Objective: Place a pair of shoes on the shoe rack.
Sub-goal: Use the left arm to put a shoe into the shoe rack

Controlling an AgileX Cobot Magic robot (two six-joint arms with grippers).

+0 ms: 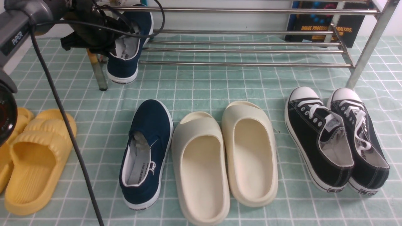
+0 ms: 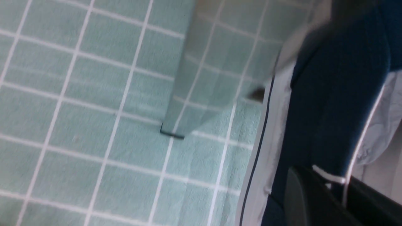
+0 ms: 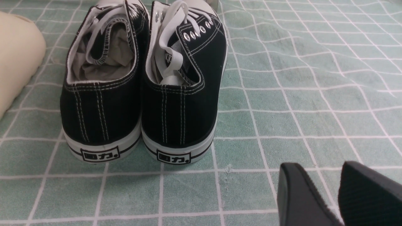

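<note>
Broadly, the wide low shoe rack of shiny steel tubes [image 1: 245, 64] runs along the top of the front view, standing on a green checked cloth [image 1: 201, 88] over the counter. One navy-blue canvas slip-on shoe with a white rubber sole [image 1: 124, 62] hangs tilted at the rack's left end, in the upper left of the frame, toe up and heel low beside the rack's leg; whether it rests on the bars I cannot tell. Its navy twin [image 1: 147, 147] lies flat on the cloth at lower centre-left, just beside the cream foam slides [image 1: 226, 157]. The left claw [image 2: 326, 180] is clamped on the raised shoe's collar. The right claw [image 3: 323, 171] stands apart, holding nothing, near the black lace-up sneakers [image 3: 141, 94]. Such shoes look light, with soft canvas that folds and a stiffer sole, so the collar rim by the heel seems the firmest hold.
</note>
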